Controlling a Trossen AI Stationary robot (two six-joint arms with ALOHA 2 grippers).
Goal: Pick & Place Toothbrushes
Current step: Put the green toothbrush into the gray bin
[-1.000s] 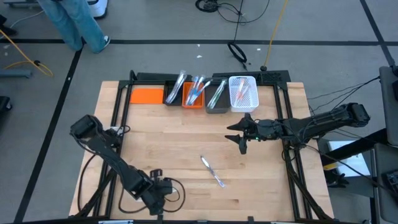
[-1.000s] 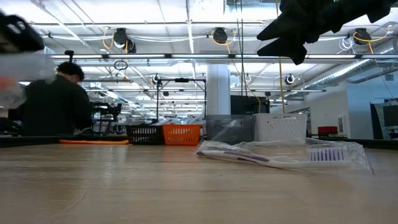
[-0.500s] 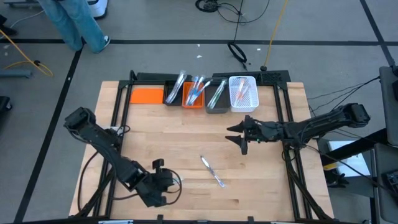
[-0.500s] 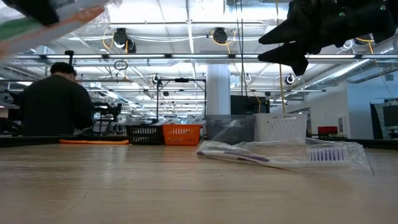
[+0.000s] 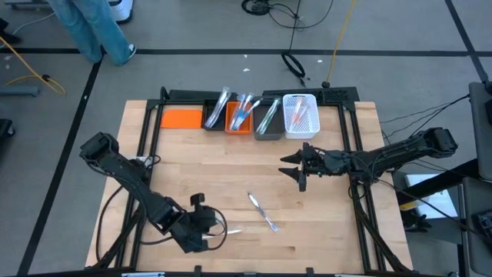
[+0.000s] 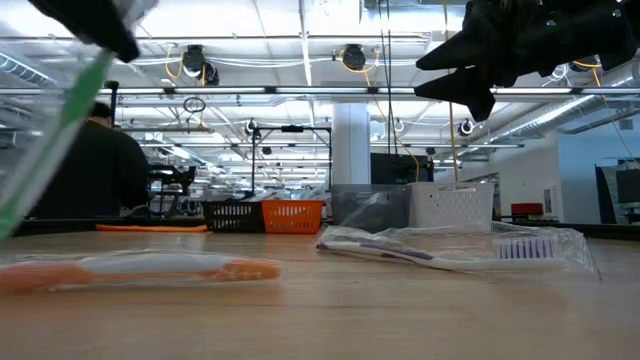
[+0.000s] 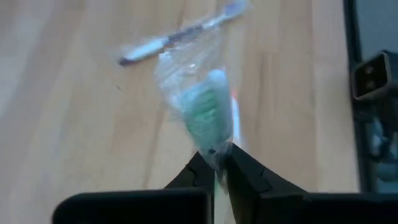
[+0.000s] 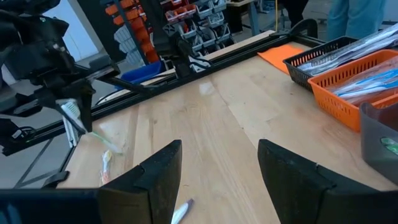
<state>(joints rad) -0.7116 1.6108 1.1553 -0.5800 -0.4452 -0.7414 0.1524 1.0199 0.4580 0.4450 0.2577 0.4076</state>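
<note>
Left pincer [image 5: 201, 223], near the counter's [image 5: 192, 169] front edge, pinches a green toothbrush [image 7: 204, 118] in a clear wrapper, fingers [image 7: 245, 174] pressed together on it. An orange-accented toothbrush [image 6: 140, 270] lies on the counter just beside that pincer. A further wrapped toothbrush [image 5: 262, 211] lies mid-counter. Right pincer [image 5: 298, 163] hovers spread and empty in front of the white bin [image 5: 300, 115]. More toothbrushes fill the row of bins at the counter's far edge, including the orange bin [image 5: 241, 117].
</note>
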